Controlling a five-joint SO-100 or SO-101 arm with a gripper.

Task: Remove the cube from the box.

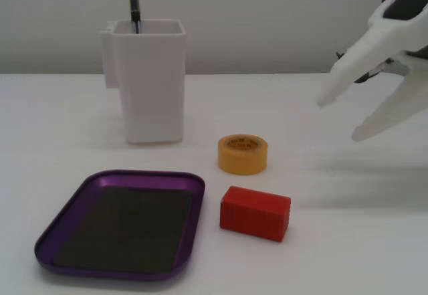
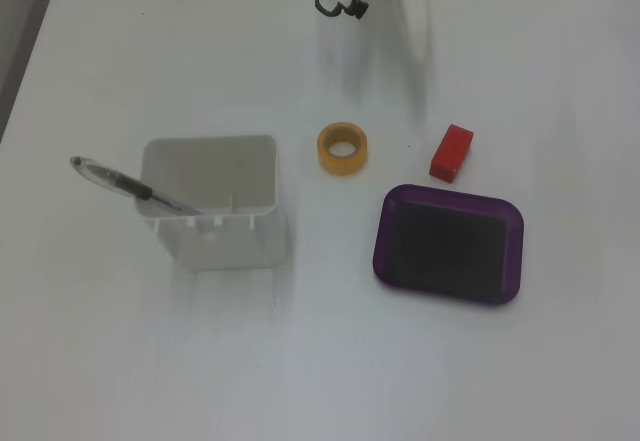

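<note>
Tool raised at right, fingers spread, empty, angled down-left; cube on table beside box.

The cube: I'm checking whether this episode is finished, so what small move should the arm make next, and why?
Probably just pull away and stop. The cube lies on the table beside the box, whose dark floor is bare, and the gripper hangs open and empty, well clear of the cube.

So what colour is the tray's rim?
Purple, metallic-looking; the rim of the tray shows best in the low fixed view.
</note>
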